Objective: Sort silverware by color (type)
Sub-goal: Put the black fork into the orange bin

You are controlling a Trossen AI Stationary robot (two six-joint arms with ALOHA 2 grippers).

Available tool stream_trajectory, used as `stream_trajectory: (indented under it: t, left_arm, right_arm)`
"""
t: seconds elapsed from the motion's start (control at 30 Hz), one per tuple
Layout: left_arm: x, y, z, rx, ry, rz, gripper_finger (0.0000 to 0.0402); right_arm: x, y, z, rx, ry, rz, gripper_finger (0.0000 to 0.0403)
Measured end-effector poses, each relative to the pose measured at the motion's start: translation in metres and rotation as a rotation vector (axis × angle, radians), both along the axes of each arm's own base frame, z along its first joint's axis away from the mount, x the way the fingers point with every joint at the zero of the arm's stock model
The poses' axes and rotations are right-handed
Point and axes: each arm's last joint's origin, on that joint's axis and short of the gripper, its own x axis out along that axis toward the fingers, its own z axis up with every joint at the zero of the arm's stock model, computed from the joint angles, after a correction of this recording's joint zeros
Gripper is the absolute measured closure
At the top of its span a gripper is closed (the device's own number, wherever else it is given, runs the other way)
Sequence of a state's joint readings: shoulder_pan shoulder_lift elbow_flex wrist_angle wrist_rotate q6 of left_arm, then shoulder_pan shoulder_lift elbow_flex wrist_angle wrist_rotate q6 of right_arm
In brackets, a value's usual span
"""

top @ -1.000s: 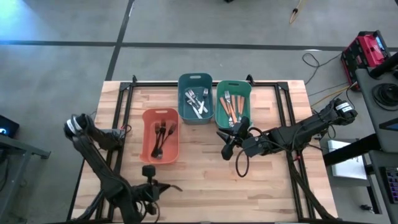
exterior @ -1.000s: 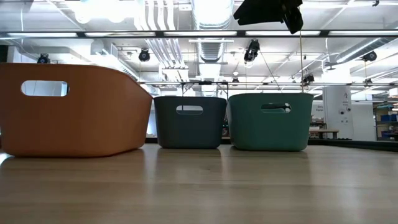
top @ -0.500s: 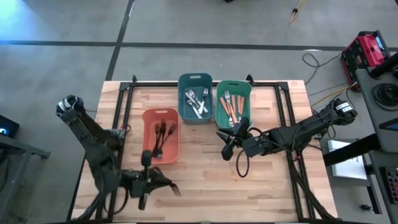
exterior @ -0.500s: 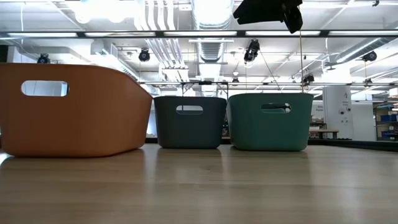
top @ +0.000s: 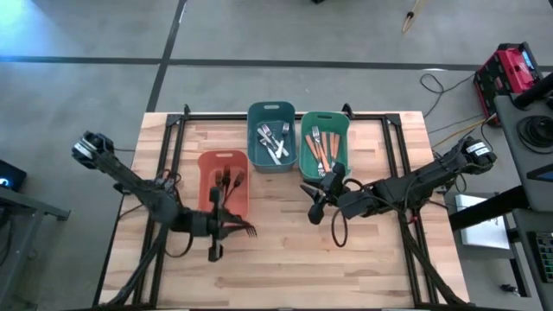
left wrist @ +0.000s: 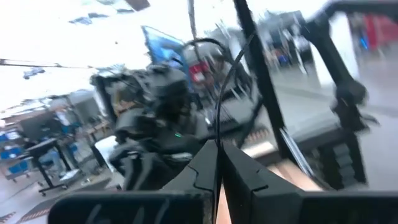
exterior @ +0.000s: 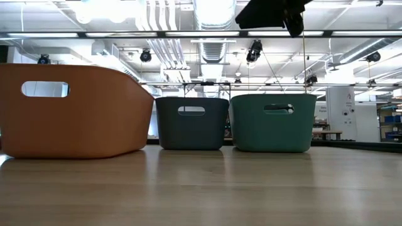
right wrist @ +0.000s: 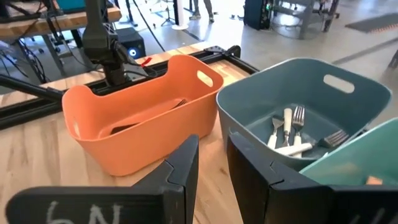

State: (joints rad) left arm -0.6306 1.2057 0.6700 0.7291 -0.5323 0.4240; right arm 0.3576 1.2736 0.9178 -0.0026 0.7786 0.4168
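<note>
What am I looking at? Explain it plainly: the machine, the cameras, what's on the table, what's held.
This is a robot with two dark arms, each ending in a two-finger gripper. One picture looks straight down on the wooden table. One looks level across it at the sides of the bins. The other two come from cameras on the arms' wrists.

On the table stand three bins. The salmon bin holds dark forks. The blue bin holds silver utensils. The green bin holds orange-handled ones.

The left gripper, in front of the salmon bin, is shut on a fork. The right gripper, in front of the green bin, is open and empty.
</note>
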Motion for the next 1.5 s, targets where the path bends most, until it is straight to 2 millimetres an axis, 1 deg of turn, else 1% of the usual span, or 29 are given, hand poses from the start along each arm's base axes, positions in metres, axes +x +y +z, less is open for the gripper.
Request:
stream_trajectory:
  t: [0.13, 0.3, 0.4, 0.57, 0.7, 0.8, 0.93, 1.03, 1.2, 1.37, 1.5]
  left_arm:
    - [-0.007, 0.013, -0.017, -0.117, -0.108, 0.043, 0.0401]
    - [-0.021, 0.029, -0.027, -0.26, -0.241, 0.091, 0.0401]
    - [-0.029, 0.035, -0.03, -0.306, -0.313, 0.089, 0.0401]
    - [-0.038, 0.044, -0.028, -0.377, -0.412, 0.112, 0.0401]
    - [-0.037, 0.052, -0.027, -0.43, -0.414, 0.189, 0.0401]
    - [-0.038, 0.059, -0.027, -0.467, -0.411, 0.261, 0.0401]
    - [-0.041, 0.066, -0.029, -0.511, -0.421, 0.284, 0.0401]
    - [-0.046, 0.073, -0.03, -0.562, -0.416, 0.365, 0.0401]
    - [-0.053, 0.081, -0.035, -0.638, -0.358, 0.579, 0.0401]
    - [-0.05, 0.081, -0.047, -0.652, -0.252, 0.739, 0.0401]
    - [-0.045, 0.078, -0.059, -0.67, -0.198, 0.763, 0.0401]
  right_arm:
    - [0.0, 0.0, -0.001, -0.037, -0.007, 0.017, 0.0328]
    - [0.003, 0.001, 0.002, -0.112, -0.031, 0.048, 0.0328]
    - [0.01, 0.004, 0.003, -0.191, -0.063, 0.129, 0.0328]
    - [0.033, 0.006, -0.001, -0.288, -0.175, 0.289, 0.0328]
    - [0.047, -0.005, -0.005, -0.302, -0.252, 0.316, 0.0318]
    - [0.055, -0.017, -0.009, -0.299, -0.236, 0.292, 0.0303]
    - [0.061, -0.031, -0.009, -0.307, -0.228, 0.248, 0.0284]
    - [0.062, -0.041, -0.008, -0.316, -0.226, 0.222, 0.0274]
    - [0.062, -0.054, -0.004, -0.328, -0.227, 0.185, 0.0262]
    - [0.062, -0.064, -0.008, -0.33, -0.178, 0.163, 0.0259]
    - [0.062, -0.067, -0.011, -0.32, -0.145, 0.157, 0.0263]
